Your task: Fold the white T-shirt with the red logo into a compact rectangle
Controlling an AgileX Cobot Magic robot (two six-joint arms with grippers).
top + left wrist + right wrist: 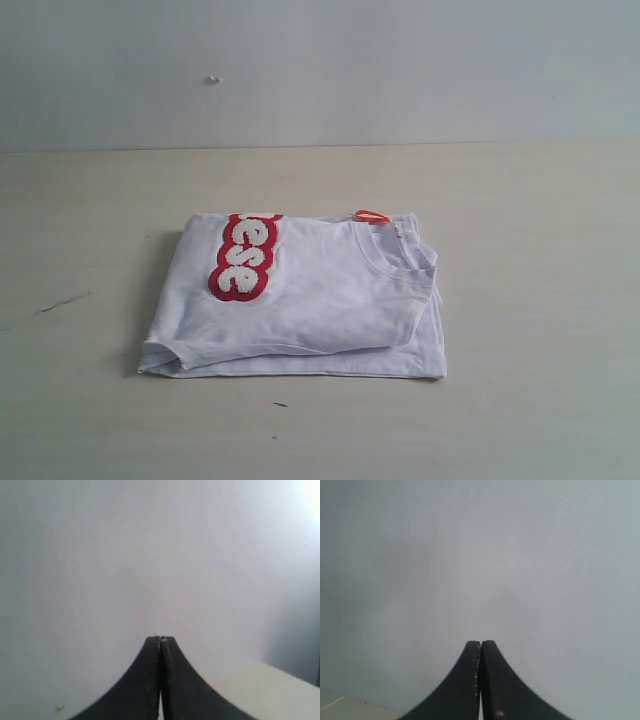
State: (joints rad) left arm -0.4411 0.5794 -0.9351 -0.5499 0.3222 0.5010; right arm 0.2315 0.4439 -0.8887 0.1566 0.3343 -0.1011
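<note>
The left gripper does not appear in the exterior view; its own camera shows the two black fingers pressed together with nothing between them, pointed at a pale wall with a corner of the table just below. On the table's left side there is a thin dark scratch, well apart from the garment. The white T-shirt lies near the middle of the table, already folded into a stacked, roughly rectangular bundle. Its left edge is a rounded fold, and the lower layers stick out a little along the near edge and at the near right corner. The red logo sits on the top layer toward the far left of the bundle, running far to near, with only the letters "ese" showing. Right of it is the ribbed collar, and the orange neck tag pokes out at the far edge. The right gripper is likewise unseen from outside; its fingers are closed on nothing and face the wall. By my reading the folding is essentially finished and both arms are parked clear of the cloth. Anything left would be tidying: pressing the near right corner flat and squaring the uneven near edge, which would call for one arm to come down over the bundle without dragging the top layer.
</note>
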